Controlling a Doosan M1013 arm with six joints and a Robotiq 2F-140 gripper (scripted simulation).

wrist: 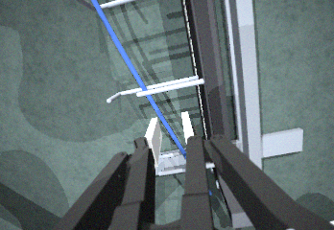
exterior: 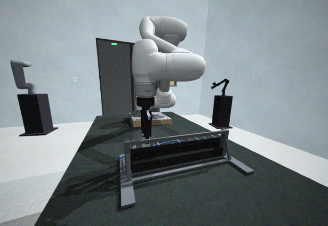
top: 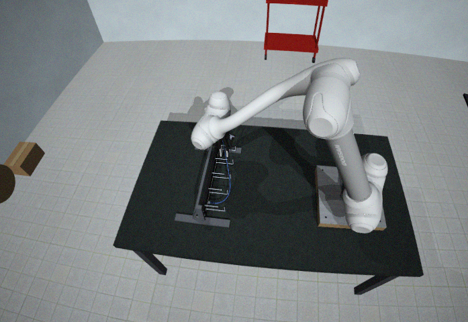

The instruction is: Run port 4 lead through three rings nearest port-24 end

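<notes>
Seen from the top: rack (top: 203, 219) standing on the table (top: 280, 246) at about 9 o'clock from the arm's base plate (top: 323, 174), long side running from 6 to 12 o'clock. Rings (top: 219, 174) pointing toward 3 o'clock, so toward the robot, probably so that the open gaps can be reached from above.

Blue lead (top: 227, 190) starting near the 6 o'clock end, where port 4 should be, then bowing out toward 3 o'clock and going up to the 12 o'clock end, the port-24 end. Seems to cross several rings on the way. Cannot tell from here whether exactly the last three are threaded. In the exterior view, a short blue piece (exterior: 118, 158) shows past the rack's end post, at 9 o'clock of it, apparently the free end, above the table and not over the edge.

Arm (top: 264, 102) stretched far across the table, elbow high, wrist turned straight down over the 12 o'clock end of the rack. Gripper (wrist: 170, 139) vertical, hanging just above the last ring (wrist: 170, 86). Parted only a little, with the lead passing between the pads (wrist: 153, 136) at 12 o'clock of them but not pinched. Holding nothing, by my judgement.

Likely kept narrow so as not to catch a ring or push the loose rack when lifting away.
</notes>
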